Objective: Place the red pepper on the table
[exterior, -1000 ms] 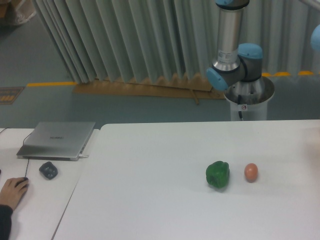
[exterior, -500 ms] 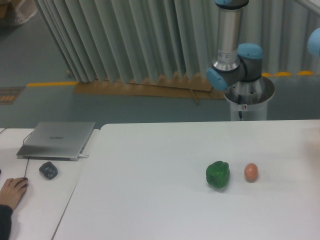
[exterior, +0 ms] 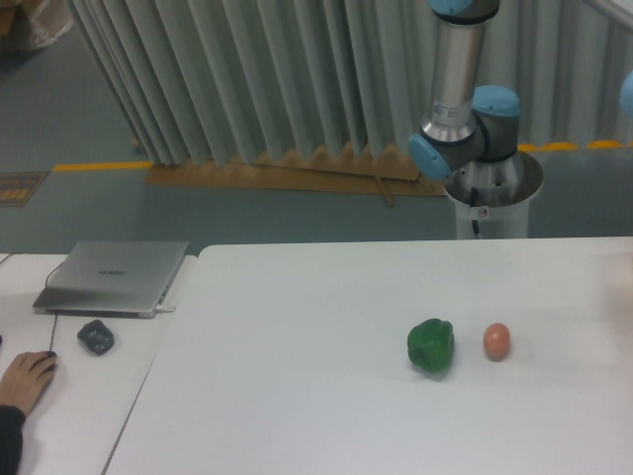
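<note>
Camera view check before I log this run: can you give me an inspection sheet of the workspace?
Surface: white table, matte, nothing spilled.
Job's things: red pepper not in view.
Clutter: green pepper and orange-pink ball side by side, apart, on the table's right half.
Grippers: jaws out of frame; only the arm's base and lower links show behind the table.
Cables: a thin dark cable on the side desk, by the mouse.
Surroundings: side desk with closed grey laptop, a small dark object, a person's hand on a mouse; pleated curtain behind.
</note>
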Robot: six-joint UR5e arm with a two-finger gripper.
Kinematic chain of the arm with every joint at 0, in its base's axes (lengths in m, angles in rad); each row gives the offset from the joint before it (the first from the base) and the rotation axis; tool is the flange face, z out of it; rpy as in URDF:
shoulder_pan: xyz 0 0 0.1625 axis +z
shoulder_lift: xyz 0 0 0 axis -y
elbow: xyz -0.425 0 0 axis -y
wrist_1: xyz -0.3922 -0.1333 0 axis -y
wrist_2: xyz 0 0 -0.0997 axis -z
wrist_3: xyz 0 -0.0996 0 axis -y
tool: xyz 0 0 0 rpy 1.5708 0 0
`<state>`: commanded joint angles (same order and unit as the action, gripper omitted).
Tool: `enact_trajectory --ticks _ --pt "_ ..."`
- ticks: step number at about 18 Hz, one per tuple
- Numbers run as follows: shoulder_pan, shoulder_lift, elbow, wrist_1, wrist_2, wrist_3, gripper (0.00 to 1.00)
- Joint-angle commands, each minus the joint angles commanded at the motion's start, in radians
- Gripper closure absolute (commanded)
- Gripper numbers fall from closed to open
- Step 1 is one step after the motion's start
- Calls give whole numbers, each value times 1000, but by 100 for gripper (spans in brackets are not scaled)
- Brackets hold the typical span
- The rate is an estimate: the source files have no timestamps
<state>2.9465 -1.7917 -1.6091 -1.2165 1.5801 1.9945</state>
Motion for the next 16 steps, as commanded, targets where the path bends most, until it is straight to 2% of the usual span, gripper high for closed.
enact_trajectory --ticks 3,7,11,16 --pt "89 -2 14 3 -14 -62 0" --pt "169 -54 26 83 -81 -45 0" --pt "167 -104 28 158 -75 39 0" --pt "120 -118 31 173 44 109 0"
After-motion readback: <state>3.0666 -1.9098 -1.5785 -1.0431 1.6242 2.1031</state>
